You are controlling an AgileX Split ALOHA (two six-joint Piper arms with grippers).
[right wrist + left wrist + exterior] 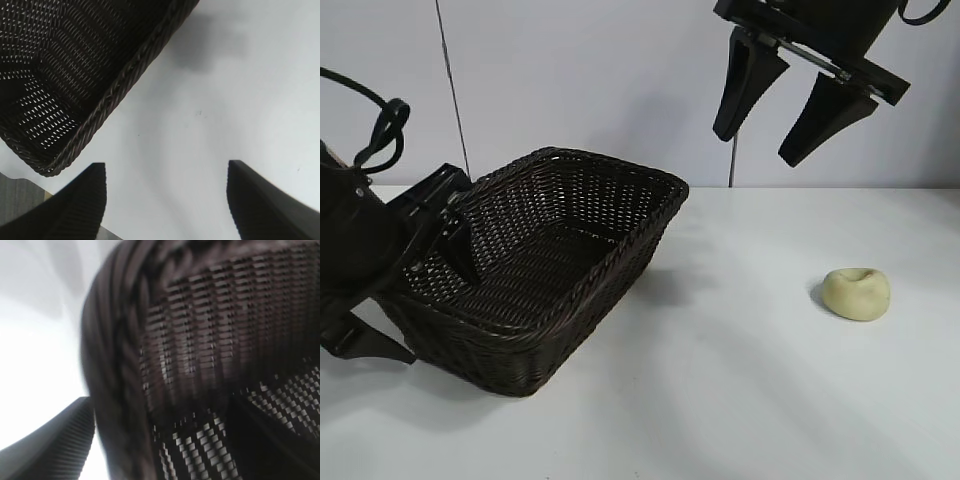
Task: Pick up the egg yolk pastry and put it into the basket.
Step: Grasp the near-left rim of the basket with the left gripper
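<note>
The egg yolk pastry (856, 293), a pale yellow ball with a dimpled top, lies on the white table at the right. The dark brown wicker basket (603, 165) stands at the left and holds nothing. My left gripper (455, 235) is at the basket's left end, open, one finger inside and one outside the braided rim (115, 365), with a slit of light between the outer finger and the rim. My right gripper (757, 148) hangs high, open with nothing between its fingers, between the basket and the pastry. In the right wrist view the basket's rim (125, 85) shows, but the pastry is out of view.
The white table (740, 400) runs wide between the basket and the pastry and toward the front edge. A pale wall with a thin vertical cable (452, 90) stands behind the table.
</note>
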